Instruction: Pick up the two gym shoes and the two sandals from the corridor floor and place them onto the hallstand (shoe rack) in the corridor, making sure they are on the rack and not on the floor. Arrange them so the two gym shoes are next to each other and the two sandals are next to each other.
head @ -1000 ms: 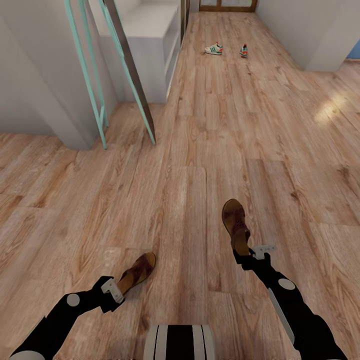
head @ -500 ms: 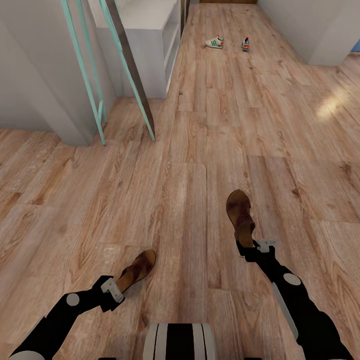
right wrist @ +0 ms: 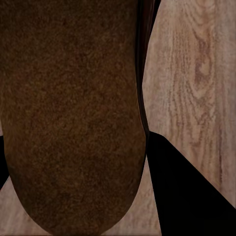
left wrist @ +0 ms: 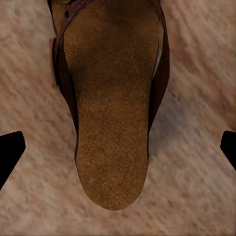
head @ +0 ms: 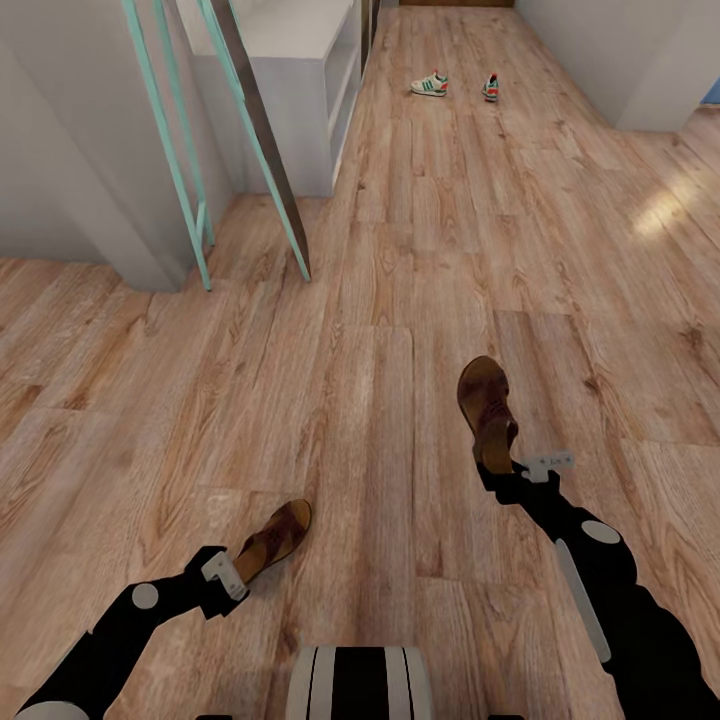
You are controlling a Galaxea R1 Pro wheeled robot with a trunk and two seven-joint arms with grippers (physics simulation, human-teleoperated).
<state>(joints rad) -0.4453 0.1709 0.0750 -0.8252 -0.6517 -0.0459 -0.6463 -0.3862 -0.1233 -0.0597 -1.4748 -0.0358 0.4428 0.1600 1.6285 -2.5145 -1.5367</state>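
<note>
**Two sandals by the grippers, sneakers far down the corridor**

A wide stretch of bare wood floor (head: 400,250) is seen between the robot and the far end of the corridor. The passage is edged on the left by a light grey shelf unit (head: 300,70) with a teal-framed panel (head: 255,140) leaning in front of it, and on the right by a pale wall (head: 620,50).

The two sneakers (head: 430,85) are found well apart from the arms, side by side with a gap between them, on the floor near the unit's far corner.

One sandal (head: 272,540) lies at the left gripper (head: 228,578); in the left wrist view its fingertips (left wrist: 10,152) are spread wide, clear of the sole on both sides. The other sandal (head: 487,410) is held at its heel by the right gripper (head: 515,472), apparently lifted, though contact with the floor cannot be judged. In the right wrist view, a finger (right wrist: 187,191) is pressed against the sole's edge.
</note>
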